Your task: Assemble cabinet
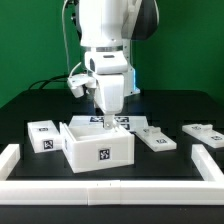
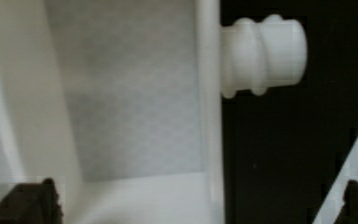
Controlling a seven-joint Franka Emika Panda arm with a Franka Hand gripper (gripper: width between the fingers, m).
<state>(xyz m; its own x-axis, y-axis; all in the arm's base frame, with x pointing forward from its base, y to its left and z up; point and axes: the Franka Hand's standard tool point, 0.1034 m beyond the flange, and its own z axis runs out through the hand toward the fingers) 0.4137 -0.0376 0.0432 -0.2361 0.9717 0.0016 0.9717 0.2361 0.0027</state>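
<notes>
White plastic cabinet box [image 1: 100, 148] sat front and centre on the black counter [image 1: 30, 105], the arm's claw [image 1: 104, 118] hanging at its open top; whether it was spread or pinching could not be told. A round white knob [image 2: 265, 55] jutted from a white wall [image 2: 131, 100]. Doing the step well likely called for a square, centred hold, clear of the small white tagged blocks [image 1: 42, 135].

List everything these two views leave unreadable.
- Gripper tips: exterior view, too small and lost against the white cabinet; open or shut unclear.
- Cabinet interior: exterior view, the front wall hides it.
- White knob: wrist view, blurred; what it belongs to is unclear.
</notes>
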